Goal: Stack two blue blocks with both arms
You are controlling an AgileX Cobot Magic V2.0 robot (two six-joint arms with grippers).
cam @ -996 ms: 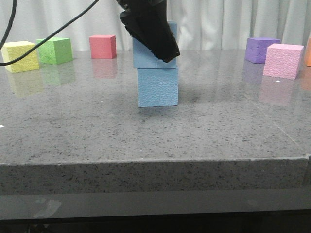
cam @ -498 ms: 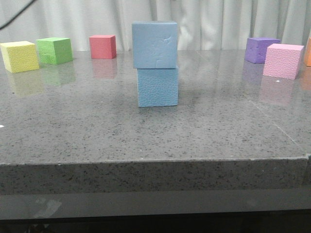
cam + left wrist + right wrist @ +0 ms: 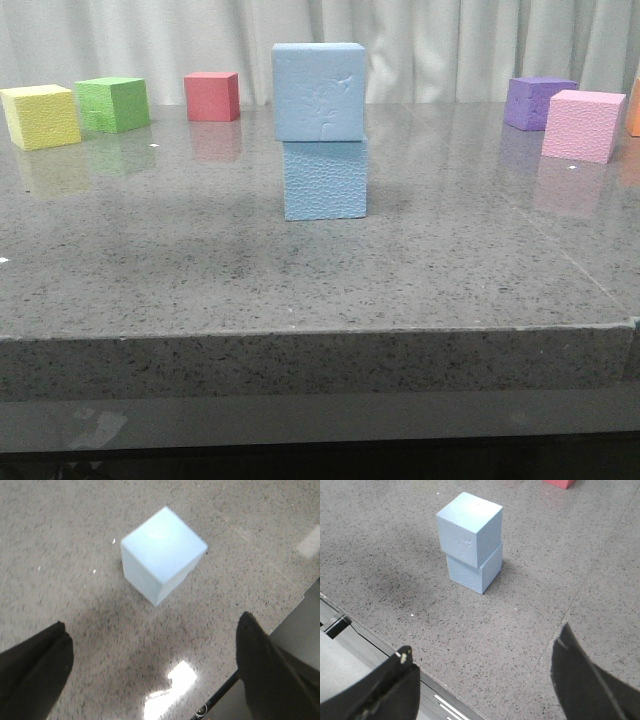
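Upper blue block [image 3: 319, 91] sitting on lower blue block [image 3: 324, 179], mid-table [image 3: 300, 290], faces touching, top one overhanging slightly toward the robot's left. Stack upright, no visible tilt. In the right wrist view same pair, upper cube [image 3: 469, 528] twisted a little relative to the lower [image 3: 475, 570]. In the left wrist view only the top face and sides of the stack [image 3: 162, 554] readable from above.

Left gripper [image 3: 152, 667] spread wide, holding nothing, well clear of the stack. Right gripper [image 3: 485, 677] likewise spread and empty, well apart. Neither arm visible in the front view.

Judged: stacking done, step in hand a clean retreat. Best done by keeping both arms up and away, no sweep across the stack, no table bump; foam light, offset top cube likely easy to knock.

Around: yellow cube [image 3: 41, 116], green cube [image 3: 113, 103], red cube [image 3: 211, 96] far left; purple cube [image 3: 538, 102], pink cube [image 3: 582, 125] far right.
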